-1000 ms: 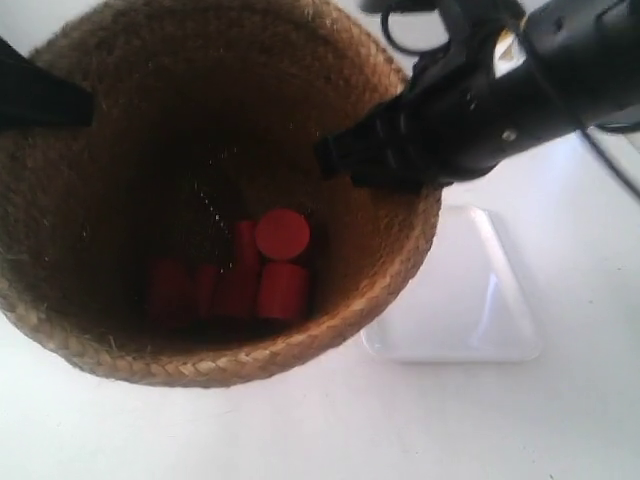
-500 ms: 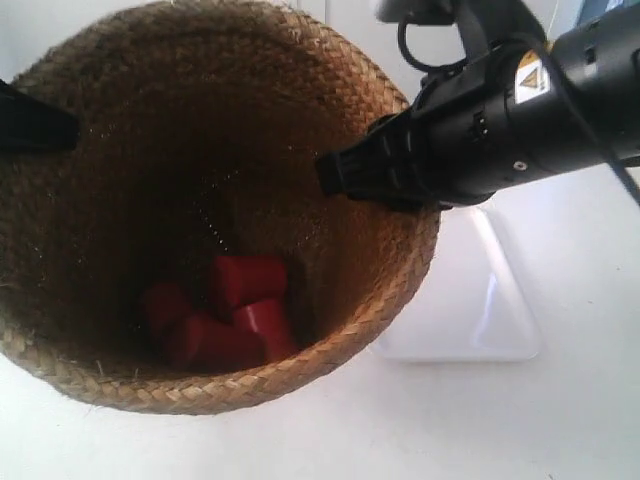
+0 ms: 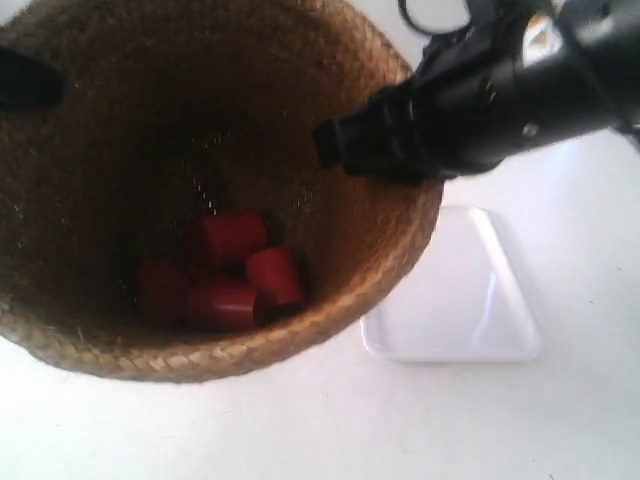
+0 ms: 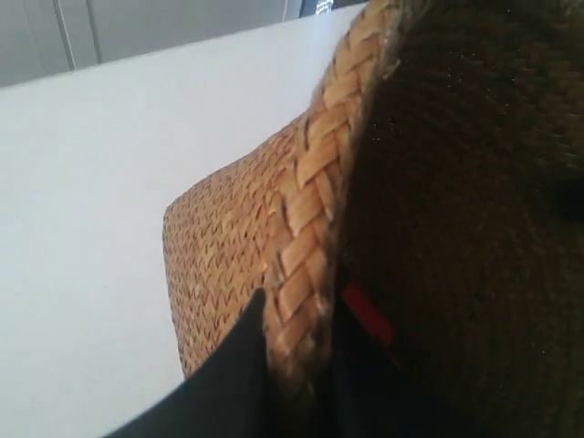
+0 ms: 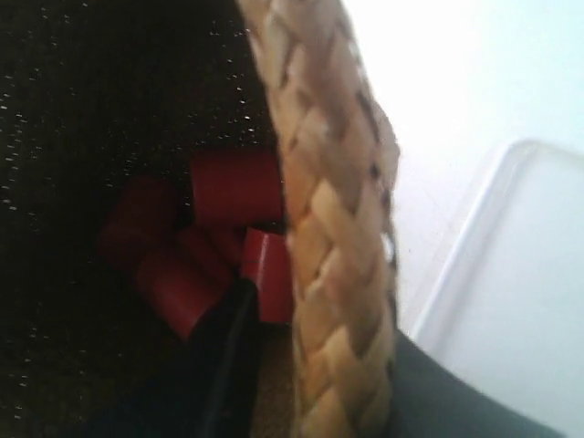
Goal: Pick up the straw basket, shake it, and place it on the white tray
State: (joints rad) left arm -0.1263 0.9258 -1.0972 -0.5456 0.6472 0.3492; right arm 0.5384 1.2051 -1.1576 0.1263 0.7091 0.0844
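Observation:
The straw basket (image 3: pixel 90 180) hangs in the air close to the exterior camera, held by both arms at opposite sides of its braided rim. My left gripper (image 4: pixel 301 365) is shut on the rim (image 4: pixel 315 219), one finger outside the wall and one inside. My right gripper (image 5: pixel 319 383) is likewise shut on the rim (image 5: pixel 333 228). Several red cylinders (image 3: pixel 225 272) lie loose in the basket's bottom, also showing as red cylinders (image 5: pixel 233 187) in the right wrist view. The white tray (image 3: pixel 470 300) lies flat on the table beside the basket, and its edge (image 5: pixel 520 301) shows in the right wrist view.
The white table (image 3: pixel 560 420) spreads around the tray. The black arm (image 3: pixel 480 95) at the exterior view's right crosses above the tray's far end. A dark tip of the other arm (image 3: pixel 25 80) shows at the exterior view's left edge.
The basket has shifted up and down between frames and now sits higher in the view. The red cylinders inside have tumbled into new positions. Both grips stay on the rim.

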